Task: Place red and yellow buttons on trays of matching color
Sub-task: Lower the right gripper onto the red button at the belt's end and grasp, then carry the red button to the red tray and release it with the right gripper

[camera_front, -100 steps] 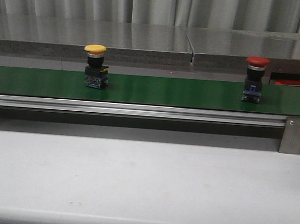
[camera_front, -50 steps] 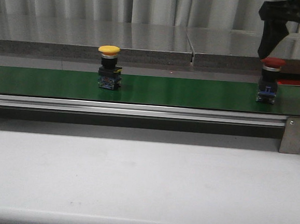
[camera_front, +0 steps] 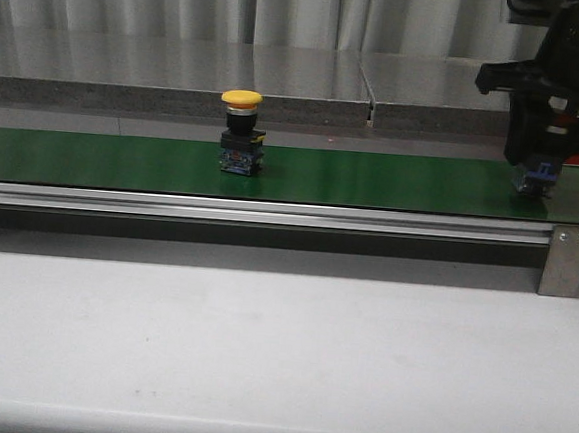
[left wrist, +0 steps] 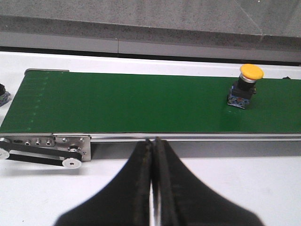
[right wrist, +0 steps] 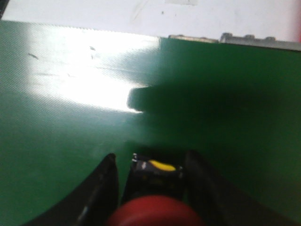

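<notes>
Right wrist view: domed red button [right wrist: 155, 212] between black claw [right wrist: 153, 188] fingers.

**A factory-style test bench**

I work in what looks like an industrial lab or workshop cell. A long green conveyor belt [camera_front: 373, 180] runs on an aluminium rail [camera_front: 260, 212] with a bolted end bracket [camera_front: 565, 260]. Behind it stand grey metal panels [camera_front: 281, 70] and a pleated curtain [camera_front: 186, 3]; before me lies a plain white table [camera_front: 259, 355].

Right gripper [camera_front: 534, 168] low at far right, fingers [right wrist: 101, 188] closed on the red button, left gripper [left wrist: 152, 188] near, fingers pressed together
</notes>
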Available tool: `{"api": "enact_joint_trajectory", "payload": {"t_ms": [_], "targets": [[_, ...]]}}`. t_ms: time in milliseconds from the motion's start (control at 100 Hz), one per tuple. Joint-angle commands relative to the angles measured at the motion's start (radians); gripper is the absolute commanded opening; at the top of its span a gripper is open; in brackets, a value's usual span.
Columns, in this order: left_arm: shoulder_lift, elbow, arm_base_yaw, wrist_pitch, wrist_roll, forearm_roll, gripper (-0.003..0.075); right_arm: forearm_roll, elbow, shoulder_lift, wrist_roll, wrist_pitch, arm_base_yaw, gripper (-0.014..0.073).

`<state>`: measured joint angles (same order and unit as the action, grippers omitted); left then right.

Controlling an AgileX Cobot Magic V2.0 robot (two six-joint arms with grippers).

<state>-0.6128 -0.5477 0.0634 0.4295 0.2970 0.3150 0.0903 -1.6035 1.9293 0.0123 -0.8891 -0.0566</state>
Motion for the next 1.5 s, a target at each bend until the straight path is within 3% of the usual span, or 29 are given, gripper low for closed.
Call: {"api": "enact_joint_trajectory", "payload": {"t_ms": [0,480,1130,1200,1390,1490], "targets": [[0.001,-0.03,0.005,-0.077,0.001,0.021,-0.0019,-0.01,-0.084,-0.057,-0.005,0.002,0.023,0.0144],[0.001,-0.03,0.005,-0.077,0.001,0.021,-0.0019,-0.004,-0.377,0.101,-0.044,-0.03,0.318,0.0144],[0.001,-0.03,0.005,-0.077,0.001,0.021,-0.0019,0.018,-0.386,0.285,-0.066,0.078,0.342,0.0148],[0.001,-0.03,0.005,-0.077,0.001,0.021,-0.0019,0.019,-0.386,0.289,-0.066,0.075,0.342,0.0193],[0.001,-0.03,0.005,-0.077,0.001,0.021,-0.0019,0.019,-0.386,0.299,-0.066,0.07,0.342,0.0451],[0.001,-0.03,0.005,-0.077,0.001,0.021,-0.0019,0.018,-0.386,0.299,-0.066,0.08,0.342,0.0531]]}}
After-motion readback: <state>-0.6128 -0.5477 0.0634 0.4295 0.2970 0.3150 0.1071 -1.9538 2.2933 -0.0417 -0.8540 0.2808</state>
